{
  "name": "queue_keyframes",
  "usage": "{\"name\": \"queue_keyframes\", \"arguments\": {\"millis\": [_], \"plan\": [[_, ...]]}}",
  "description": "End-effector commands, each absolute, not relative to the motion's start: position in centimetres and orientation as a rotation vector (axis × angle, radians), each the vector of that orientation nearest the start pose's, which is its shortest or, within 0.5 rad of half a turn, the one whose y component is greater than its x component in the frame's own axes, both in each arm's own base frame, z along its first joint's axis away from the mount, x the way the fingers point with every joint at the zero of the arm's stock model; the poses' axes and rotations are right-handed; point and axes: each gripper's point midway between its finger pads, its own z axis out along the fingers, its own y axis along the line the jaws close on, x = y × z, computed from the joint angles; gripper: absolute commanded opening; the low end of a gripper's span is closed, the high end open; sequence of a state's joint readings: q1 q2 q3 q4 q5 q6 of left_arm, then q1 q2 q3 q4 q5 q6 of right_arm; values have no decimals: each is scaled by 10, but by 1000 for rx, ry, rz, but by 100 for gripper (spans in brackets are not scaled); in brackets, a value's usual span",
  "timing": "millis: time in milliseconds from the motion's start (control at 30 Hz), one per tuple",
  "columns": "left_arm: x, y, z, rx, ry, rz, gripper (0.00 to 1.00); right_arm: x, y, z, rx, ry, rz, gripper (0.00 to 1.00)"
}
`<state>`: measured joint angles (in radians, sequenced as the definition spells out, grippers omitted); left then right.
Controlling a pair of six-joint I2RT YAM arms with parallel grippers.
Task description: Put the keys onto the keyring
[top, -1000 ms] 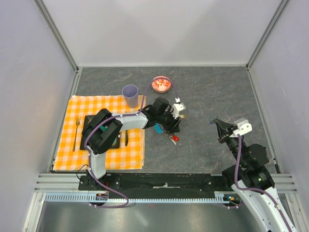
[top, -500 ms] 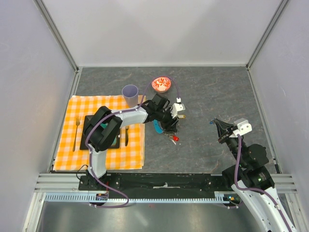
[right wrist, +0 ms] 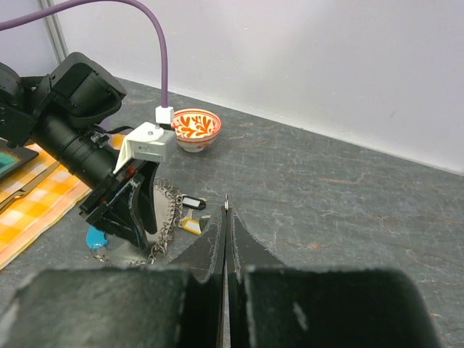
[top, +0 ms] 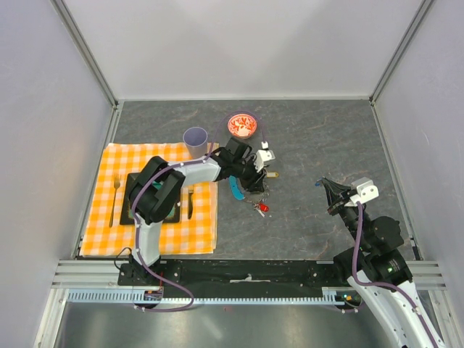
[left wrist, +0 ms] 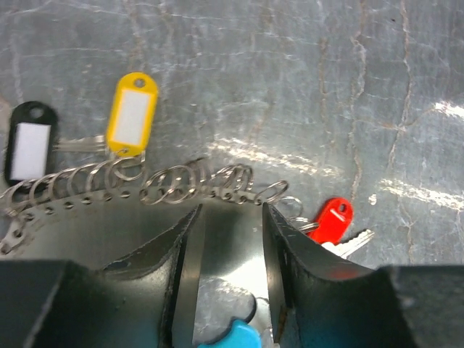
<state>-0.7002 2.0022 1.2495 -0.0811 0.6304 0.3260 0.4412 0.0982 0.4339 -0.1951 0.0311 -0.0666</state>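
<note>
The grey stone-patterned surface (top: 326,138) carries an orange checked cloth (top: 101,217) at 9 o'clock in the top view. The left arm reaches from the cloth side to mid-surface, and its pincer (top: 255,181) is held low over the keyring (top: 236,190). The right arm stands well apart at 3 o'clock; the right pincer (top: 322,185) is raised off the surface with its fingers pressed together and a blue-headed key between them. A lilac cup (top: 195,140) stands at 10 o'clock of the left pincer, and a red-and-white bowl (top: 243,126) at 12 o'clock. In the left wrist view the left pincer (left wrist: 230,217) is partly open and has no visible hold on anything. The keyring's chain (left wrist: 167,181) lies on the surface just beyond its fingertips, running from 9 o'clock towards 1 o'clock. The keyring's blue fob (left wrist: 230,337) shows in the gap between the fingers at 6 o'clock. The other keys lie near the chain: a yellow-tagged key (left wrist: 131,114) at 10 o'clock of the fingertips, touching the chain, a black-and-white-tagged key (left wrist: 30,141) further out at 9 o'clock, and a red-headed key (left wrist: 332,220) just beside the right-hand finger at 3 o'clock.
</note>
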Motion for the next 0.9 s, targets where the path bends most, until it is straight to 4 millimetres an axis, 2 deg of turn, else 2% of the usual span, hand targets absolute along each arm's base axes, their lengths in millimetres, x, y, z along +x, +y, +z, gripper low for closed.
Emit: {"name": "queue_keyframes", "arguments": {"millis": [0,300,867], "plan": [[318,-381,55,1359,1868,-962,43,201,88,283,-320,1345,307,0],[304,-385,53,1370,1877,-1064,38,201,89,283,-322,1348,310,0],[301,-392,37,1252,2048,-1162,36,201,89,283,-325,1346,311,0]]}}
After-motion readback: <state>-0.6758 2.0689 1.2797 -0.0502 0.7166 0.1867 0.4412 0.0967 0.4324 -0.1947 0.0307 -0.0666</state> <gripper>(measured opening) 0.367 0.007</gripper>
